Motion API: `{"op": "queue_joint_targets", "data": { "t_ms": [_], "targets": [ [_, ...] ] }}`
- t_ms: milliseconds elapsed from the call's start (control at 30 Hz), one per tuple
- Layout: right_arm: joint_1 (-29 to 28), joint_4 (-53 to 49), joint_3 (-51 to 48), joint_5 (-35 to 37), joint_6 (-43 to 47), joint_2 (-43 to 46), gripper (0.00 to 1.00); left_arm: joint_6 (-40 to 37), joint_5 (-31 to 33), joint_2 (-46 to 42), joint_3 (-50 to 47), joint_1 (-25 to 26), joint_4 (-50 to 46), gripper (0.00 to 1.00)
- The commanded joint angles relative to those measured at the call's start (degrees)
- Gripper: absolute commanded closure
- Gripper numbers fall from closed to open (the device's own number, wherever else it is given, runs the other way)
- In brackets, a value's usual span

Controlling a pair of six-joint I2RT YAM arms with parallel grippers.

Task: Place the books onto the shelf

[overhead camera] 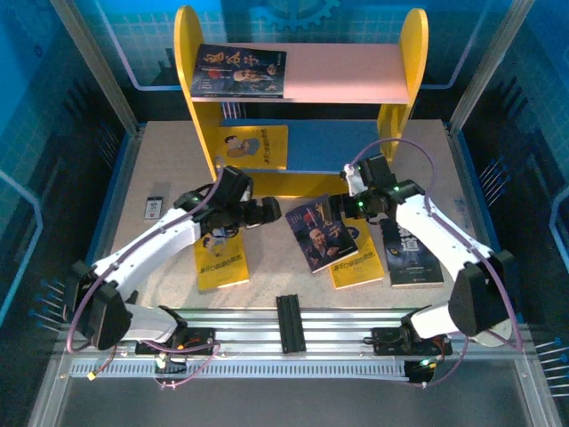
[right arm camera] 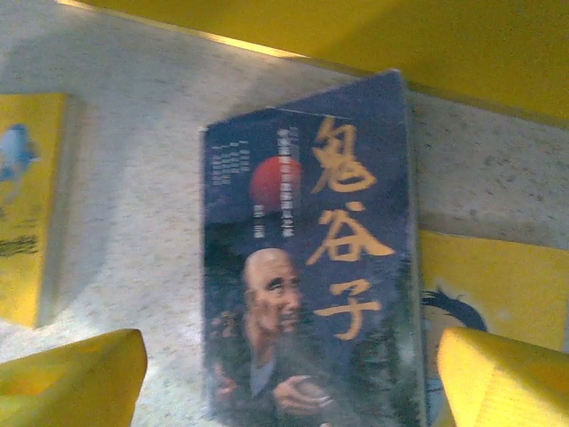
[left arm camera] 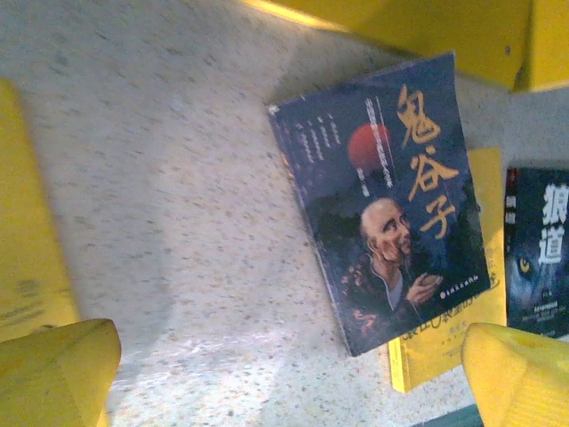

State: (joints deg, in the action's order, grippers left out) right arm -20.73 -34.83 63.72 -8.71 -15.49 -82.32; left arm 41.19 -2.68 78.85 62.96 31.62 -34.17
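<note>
On the table lies a dark navy portrait book [overhead camera: 320, 233] [left arm camera: 391, 205] [right arm camera: 311, 267], overlapping a yellow book [overhead camera: 360, 258] [left arm camera: 444, 342] [right arm camera: 498, 285]. To its right rests a dark wolf book [overhead camera: 411, 253] [left arm camera: 540, 245]. Another yellow book [overhead camera: 222, 260] lies under the left arm. The shelf [overhead camera: 187, 62] holds a dark book [overhead camera: 238, 71] on its pink board and a yellow book [overhead camera: 253, 145] on the blue board. My right gripper [overhead camera: 342, 209] [right arm camera: 289, 382] is open, its yellow fingers [right arm camera: 76, 378] straddling the portrait book. My left gripper [overhead camera: 265, 212] [left arm camera: 289, 391] hangs open over bare table, left of that book.
A small white-and-black card [overhead camera: 155, 207] lies at the table's left. A black block [overhead camera: 291, 322] sits on the front rails. The shelf's yellow front base board stands just beyond the portrait book. Blue walls enclose the table.
</note>
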Motion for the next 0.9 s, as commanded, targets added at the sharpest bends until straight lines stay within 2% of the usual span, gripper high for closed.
{"op": "queue_joint_targets", "data": {
  "t_ms": [0,200,467,867],
  "targets": [
    [1.5,1.86,0.15,3.58,-1.45,-3.04,0.17,4.29,-4.28,4.69,-0.28,2.46,6.66,0.01],
    [1.66,1.13,-0.11,3.59,-2.38,-8.73,0.25,6.33,-8.96,12.29,-0.69,3.43,12.04,0.01],
    [3.12,0.89,-2.79,4.83,-3.13,-10.63,0.35,8.62,-12.56,19.11,-0.31,5.32,16.6,0.02],
    [5.09,-2.21,-1.6,1.0,-1.02,-17.3,0.61,11.72,-15.04,27.32,1.63,8.1,20.25,0.02]
  ]
}}
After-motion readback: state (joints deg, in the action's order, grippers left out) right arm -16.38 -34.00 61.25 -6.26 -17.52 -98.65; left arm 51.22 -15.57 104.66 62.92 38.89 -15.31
